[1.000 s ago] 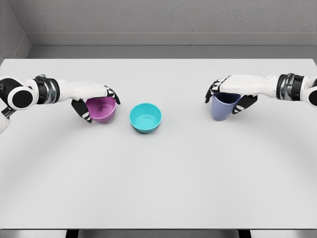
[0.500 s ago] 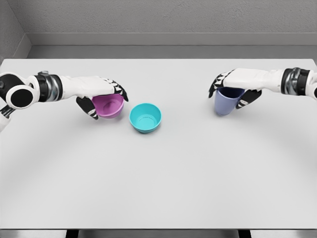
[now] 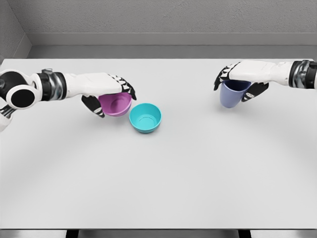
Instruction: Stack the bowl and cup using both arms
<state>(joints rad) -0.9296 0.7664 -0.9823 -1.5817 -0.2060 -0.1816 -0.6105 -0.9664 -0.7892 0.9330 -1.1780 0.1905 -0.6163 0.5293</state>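
A purple bowl (image 3: 116, 104) hangs a little above the white table (image 3: 158, 168), held by my left hand (image 3: 110, 95), whose fingers curl over its rim. It sits just left of a teal bowl (image 3: 145, 117) that rests on the table near the middle. At the right, my right hand (image 3: 241, 84) grips a blue-violet cup (image 3: 233, 94) from above and holds it off the table. The cup is upright.
A grey wall runs behind the table's far edge. The near half of the table carries no objects.
My left hand has lifted the purple bowl and carried it right, close to the teal bowl. My right hand has raised the cup and shifted it slightly right and farther back.
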